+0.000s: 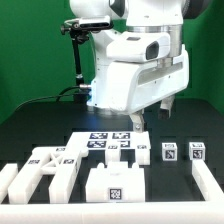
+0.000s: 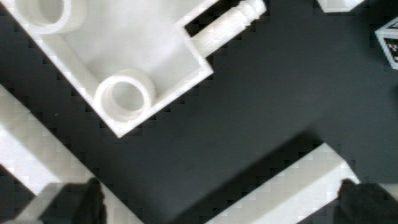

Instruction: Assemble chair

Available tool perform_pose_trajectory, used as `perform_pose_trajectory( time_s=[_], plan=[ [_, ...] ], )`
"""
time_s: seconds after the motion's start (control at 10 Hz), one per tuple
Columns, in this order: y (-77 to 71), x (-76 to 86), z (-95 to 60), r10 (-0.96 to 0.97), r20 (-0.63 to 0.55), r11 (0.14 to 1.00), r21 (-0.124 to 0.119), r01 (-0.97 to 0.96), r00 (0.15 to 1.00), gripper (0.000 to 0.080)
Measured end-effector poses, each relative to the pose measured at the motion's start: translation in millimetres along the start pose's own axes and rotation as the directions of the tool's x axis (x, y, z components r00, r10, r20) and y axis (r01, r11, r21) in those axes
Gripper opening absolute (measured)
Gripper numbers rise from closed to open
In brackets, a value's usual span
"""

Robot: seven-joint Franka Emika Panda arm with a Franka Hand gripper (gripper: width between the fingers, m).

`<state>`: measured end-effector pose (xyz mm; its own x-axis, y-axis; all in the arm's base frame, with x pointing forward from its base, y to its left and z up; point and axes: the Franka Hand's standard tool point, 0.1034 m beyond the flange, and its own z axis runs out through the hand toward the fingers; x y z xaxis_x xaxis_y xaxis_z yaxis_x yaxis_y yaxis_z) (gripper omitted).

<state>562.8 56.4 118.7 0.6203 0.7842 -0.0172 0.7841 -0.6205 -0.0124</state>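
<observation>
**Open two-finger gripper (image 2: 214,205) hangs over the loose parts of the small matte white toy chair (image 1: 112,182), holding nothing.**

The chair is unassembled. Its chunky tagged blocks and slabs lie along the front of the black table (image 1: 30,125), in front of and beside the thin flat white marker board (image 1: 105,140). In the wrist view the dark fingers (image 2: 68,205) stand wide apart with mostly bare table and part of a long white bar between them. The flat white slab with two round sockets (image 2: 98,45) lies ahead of the jaws, not between them. The step in hand looks like the reach for a first part. To do it well, the arm should centre the jaws over the slab and square the fingers to its straight sides. It should then descend clear of the neighbouring pieces and close only once both pads bracket solid material away from the sockets.
</observation>
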Motion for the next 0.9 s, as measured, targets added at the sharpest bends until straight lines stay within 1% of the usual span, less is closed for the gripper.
perform_pose_trajectory(
  time_s=[0.6, 0.7, 0.8, 0.9],
  plan=[
    [0.6, -0.6, 0.1, 0.002, 0.0, 1.0, 0.0, -0.002, 1.0, 0.0649],
    [7.6, -4.5, 0.9, 0.09, -0.008, 0.996, -0.01, -0.09, 0.996, 0.0649],
    [18.9, -13.1, 5.9, 0.135, -0.014, 0.991, -0.02, -0.135, 0.991, 0.0649],
    [30.9, -27.0, 14.9, 0.268, -0.017, 0.964, 0.008, -0.268, 0.963, 0.0649]
  ],
)
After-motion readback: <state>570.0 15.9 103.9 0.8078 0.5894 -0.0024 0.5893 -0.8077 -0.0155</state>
